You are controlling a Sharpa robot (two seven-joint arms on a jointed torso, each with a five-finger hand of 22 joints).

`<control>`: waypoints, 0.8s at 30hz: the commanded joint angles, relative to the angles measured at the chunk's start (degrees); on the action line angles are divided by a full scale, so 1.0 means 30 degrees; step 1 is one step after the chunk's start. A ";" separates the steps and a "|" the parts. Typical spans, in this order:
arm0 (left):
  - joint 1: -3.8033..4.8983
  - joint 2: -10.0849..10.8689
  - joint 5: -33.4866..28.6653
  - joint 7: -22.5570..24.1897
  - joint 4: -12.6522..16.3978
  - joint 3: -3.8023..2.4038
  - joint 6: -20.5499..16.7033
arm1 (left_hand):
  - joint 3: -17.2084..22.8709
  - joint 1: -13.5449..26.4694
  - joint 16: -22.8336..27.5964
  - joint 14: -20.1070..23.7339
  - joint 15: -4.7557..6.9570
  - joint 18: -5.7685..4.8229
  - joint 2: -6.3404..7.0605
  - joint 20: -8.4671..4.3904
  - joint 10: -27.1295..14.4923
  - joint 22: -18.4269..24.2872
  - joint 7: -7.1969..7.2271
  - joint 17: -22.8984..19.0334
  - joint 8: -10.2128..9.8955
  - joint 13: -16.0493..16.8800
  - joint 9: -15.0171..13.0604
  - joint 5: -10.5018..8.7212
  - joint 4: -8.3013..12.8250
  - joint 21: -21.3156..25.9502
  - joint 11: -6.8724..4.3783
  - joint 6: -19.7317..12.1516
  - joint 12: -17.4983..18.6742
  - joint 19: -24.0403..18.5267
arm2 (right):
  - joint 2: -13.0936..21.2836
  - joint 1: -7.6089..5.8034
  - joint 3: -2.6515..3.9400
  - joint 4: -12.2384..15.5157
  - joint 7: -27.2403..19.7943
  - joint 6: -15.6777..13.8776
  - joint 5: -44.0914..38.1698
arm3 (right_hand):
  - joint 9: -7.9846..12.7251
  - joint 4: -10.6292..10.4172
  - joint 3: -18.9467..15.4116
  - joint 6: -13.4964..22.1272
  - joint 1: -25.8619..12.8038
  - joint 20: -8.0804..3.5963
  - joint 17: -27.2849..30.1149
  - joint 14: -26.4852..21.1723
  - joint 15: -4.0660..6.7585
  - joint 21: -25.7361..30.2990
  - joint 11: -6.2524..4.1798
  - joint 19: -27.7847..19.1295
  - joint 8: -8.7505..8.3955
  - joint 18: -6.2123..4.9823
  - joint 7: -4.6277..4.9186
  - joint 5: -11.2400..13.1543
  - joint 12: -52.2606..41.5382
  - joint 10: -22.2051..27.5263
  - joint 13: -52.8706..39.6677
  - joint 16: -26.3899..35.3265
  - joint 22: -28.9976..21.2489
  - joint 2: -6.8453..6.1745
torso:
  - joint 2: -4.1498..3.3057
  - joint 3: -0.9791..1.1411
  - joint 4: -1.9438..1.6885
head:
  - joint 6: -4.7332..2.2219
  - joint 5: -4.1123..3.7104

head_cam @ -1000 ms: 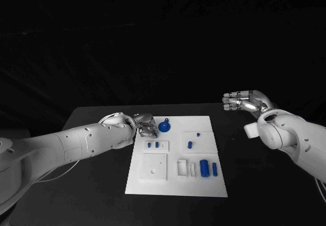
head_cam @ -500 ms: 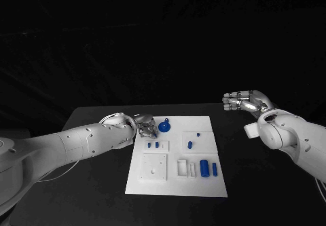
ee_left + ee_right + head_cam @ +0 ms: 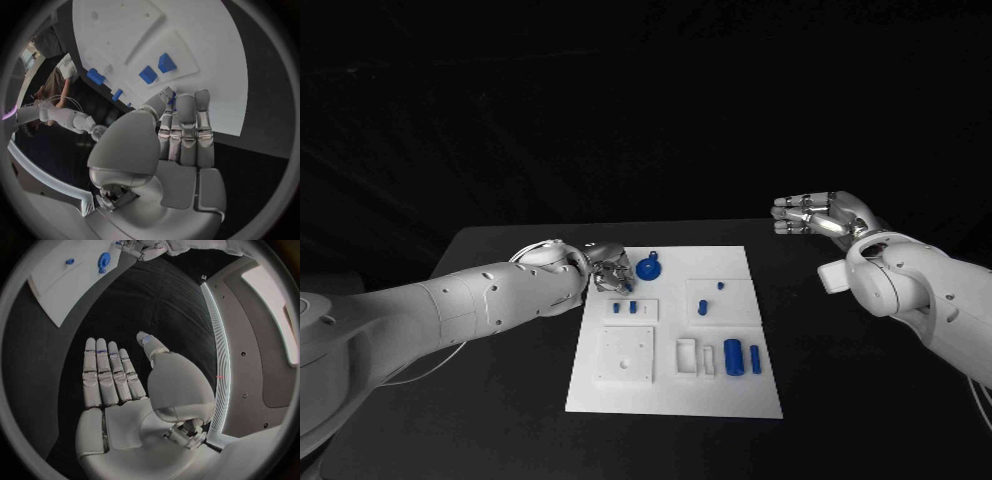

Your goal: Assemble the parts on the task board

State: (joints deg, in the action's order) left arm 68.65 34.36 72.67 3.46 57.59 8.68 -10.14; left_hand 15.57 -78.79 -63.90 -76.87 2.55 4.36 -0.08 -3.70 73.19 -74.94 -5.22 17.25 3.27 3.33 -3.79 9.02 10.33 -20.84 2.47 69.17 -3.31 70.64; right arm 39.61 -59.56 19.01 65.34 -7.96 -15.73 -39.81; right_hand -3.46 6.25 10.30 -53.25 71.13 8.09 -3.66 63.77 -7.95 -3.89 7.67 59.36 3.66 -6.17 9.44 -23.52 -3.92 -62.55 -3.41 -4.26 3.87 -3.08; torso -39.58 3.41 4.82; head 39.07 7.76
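Barely anything shifts from a second ago: the left hand (image 3: 607, 265) stays low over the far left corner of the task board (image 3: 678, 400), its fingers nudging only a touch, and the right hand (image 3: 822, 215) hangs just where it was, raised off to the right, well apart from the board.

Left hand first. In the left wrist view its fingers (image 3: 185, 125) are bent, with the thumb tip closed against the fingertips, tips down at the board's edge. A sliver of blue peeks out by the fingertips, but I cannot tell whether it is pinching a part or merely touching the plate. Right hand: palm flat, fingers extended, thumb apart, holding nothing.

Progress, as I judge it, is early. The blue parts mostly look loose or lightly seated, and the raised white block (image 3: 627, 355) near the front left shows bare holes.

The count in the head view: one round blue part (image 3: 651, 269) just beside the left hand; two small blue blocks (image 3: 626, 308) side by side on a small white plate; two little blue pieces (image 3: 705, 306) on the plate to their right, one nearer, one farther; two blue cylinders (image 3: 733, 358), thick and slim, near the front right. Seven parts, one board on the black table (image 3: 502, 420), two hands.
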 commanded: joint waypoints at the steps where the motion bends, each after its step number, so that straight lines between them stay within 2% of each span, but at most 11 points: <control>1: -0.0013 -0.0080 0.0140 -0.0018 -0.0029 0.0003 0.0333 | 0.0012 -0.0007 -0.0002 -0.0137 0.0017 0.0311 -0.0117 0.0008 0.0032 -0.0392 -0.0018 -0.0007 0.0107 0.0014 -0.0020 -0.0072 0.0100 -0.0065 0.0009 0.0082 -0.0001 -0.0003 | -0.0019 0.0011 0.0011 0.0033 -0.0169 0.0294 -0.0130 | 0.0026 -0.0032 0.0099 -0.0003 -0.0030 -0.0023 0.0027 -0.0120 0.0029 -0.0070 0.0061 -0.0133 -0.0092 -0.0164 -0.0040 -0.0119 0.0061 -0.0017 0.0023 0.0063 -0.0027 0.0010 | -0.0002 0.0004 0.0010 | 0.0015 -0.0009; 11: -0.0160 -0.0287 0.0089 0.0148 -0.0070 0.0097 0.0379 | 0.0013 0.0014 0.0012 -0.0135 0.0021 0.0314 -0.0125 0.0009 0.0065 -0.0385 -0.0013 -0.0014 0.0110 0.0013 -0.0022 -0.0084 0.0123 -0.0100 0.0000 0.0107 0.0001 -0.0025 | -0.0040 0.0013 0.0011 0.0024 -0.0165 0.0308 -0.0130 | 0.0027 -0.0047 0.0094 -0.0005 -0.0061 -0.0024 0.0028 -0.0126 0.0021 -0.0071 0.0060 -0.0129 -0.0095 -0.0165 -0.0041 -0.0123 0.0061 -0.0019 0.0023 0.0066 -0.0027 0.0019 | -0.0008 0.0017 0.0019 | 0.0058 -0.0024; 24: -0.0243 -0.0313 0.0198 0.0136 -0.0134 0.0368 0.0388 | -0.0003 -0.0019 0.0018 -0.0136 0.0037 0.0310 -0.0131 -0.0008 0.0121 -0.0387 -0.0006 -0.0015 0.0104 0.0013 -0.0020 -0.0106 0.0190 -0.0143 -0.0018 0.0162 0.0002 -0.0032 | -0.0043 0.0016 0.0011 0.0010 -0.0163 0.0324 -0.0130 | 0.0027 -0.0047 0.0094 -0.0005 -0.0061 -0.0024 0.0028 -0.0126 0.0021 -0.0071 0.0060 -0.0129 -0.0095 -0.0165 -0.0041 -0.0123 0.0061 -0.0019 0.0023 0.0066 -0.0027 0.0019 | -0.0002 0.0020 0.0000 | 0.0104 -0.0061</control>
State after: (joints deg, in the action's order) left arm 68.54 33.71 72.74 3.69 57.05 9.38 -10.68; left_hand 15.57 -78.79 -63.90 -76.87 2.54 4.84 -0.06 -3.69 73.18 -74.92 -5.22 17.24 3.48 3.33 -3.83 9.02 10.65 -21.04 2.48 69.15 -3.31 70.64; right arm 39.53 -59.54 19.01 65.31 -7.96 -15.65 -39.82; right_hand -3.46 6.25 10.30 -53.25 71.13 8.09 -3.66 63.77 -7.95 -3.89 7.67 59.36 3.66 -6.16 9.44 -23.52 -3.92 -62.55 -3.41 -4.27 3.87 -3.08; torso -39.59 3.48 4.84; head 39.36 7.53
